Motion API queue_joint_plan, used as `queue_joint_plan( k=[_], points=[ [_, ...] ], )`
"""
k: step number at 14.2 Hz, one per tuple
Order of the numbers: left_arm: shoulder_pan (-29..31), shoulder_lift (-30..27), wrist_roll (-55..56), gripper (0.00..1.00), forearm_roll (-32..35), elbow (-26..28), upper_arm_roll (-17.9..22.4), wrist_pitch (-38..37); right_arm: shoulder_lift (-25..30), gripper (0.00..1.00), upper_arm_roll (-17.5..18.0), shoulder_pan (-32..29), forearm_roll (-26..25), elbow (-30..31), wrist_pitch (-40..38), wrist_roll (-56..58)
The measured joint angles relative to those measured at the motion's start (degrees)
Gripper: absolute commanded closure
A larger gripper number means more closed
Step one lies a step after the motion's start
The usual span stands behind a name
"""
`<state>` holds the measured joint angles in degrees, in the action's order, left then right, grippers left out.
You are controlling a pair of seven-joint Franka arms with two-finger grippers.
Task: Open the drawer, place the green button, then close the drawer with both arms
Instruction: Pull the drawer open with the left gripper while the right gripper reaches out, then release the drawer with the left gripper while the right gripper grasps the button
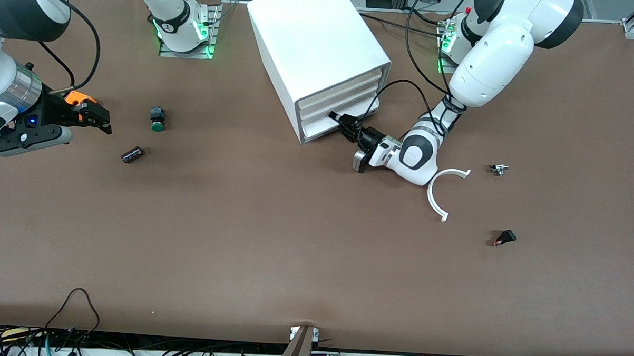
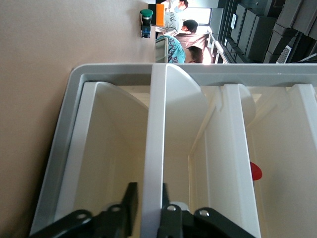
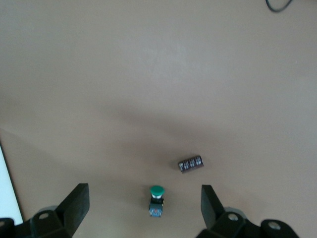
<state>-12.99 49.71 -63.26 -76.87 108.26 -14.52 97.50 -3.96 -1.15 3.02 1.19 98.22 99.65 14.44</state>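
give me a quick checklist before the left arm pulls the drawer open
1. Left gripper shut on the front lip of the drawer: ok, fingers pinch the lip from both sides.
2. Which drawer is gripped: ok, the left wrist view shows the left gripper at the second lowest one of the cabinet.
3. Drawer state: not ok yet, it sits closed in the cabinet.
4. Pull path in front of the cabinet: ok, bare table there; the white curved piece lies beside the arm, not in line.
5. Button free to pick: ok, it lies on the table apart from the maroon cylinder.
6. Right gripper ready: ok, open, over the button.
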Motion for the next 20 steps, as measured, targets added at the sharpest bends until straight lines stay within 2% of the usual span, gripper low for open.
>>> queue_joint_plan(
  k=[5,9,13,15,20],
  points=[
    [0.3,-0.7,1.4,0.86,0.0,-0.1,0.6,0.0,-0.5,0.0,-0.1,-0.8,0.0,0.4,-2.6,1.1],
    [0.5,-1.6,3.9,0.86,1.6,-1.5,2.9,0.1,-1.2,0.0,0.0,-0.8,-0.2,5.9,-0.2,2.1],
    [0.5,-1.9,5.5,0.86,3.3,-3.7,4.9,0.3,-1.5,0.0,0.0,-0.8,-0.3,17.9,11.4,4.1],
    [0.7,-1.9,7.5,0.86,6.2,-6.1,5.9,0.3,-1.2,0.0,-0.1,-0.8,-0.3,24.7,18.1,4.7],
    [2.5,-2.0,12.4,0.86,11.6,-11.1,7.2,0.6,1.0,0.0,-1.3,-0.8,-0.3,44.2,37.6,5.9]
  ],
)
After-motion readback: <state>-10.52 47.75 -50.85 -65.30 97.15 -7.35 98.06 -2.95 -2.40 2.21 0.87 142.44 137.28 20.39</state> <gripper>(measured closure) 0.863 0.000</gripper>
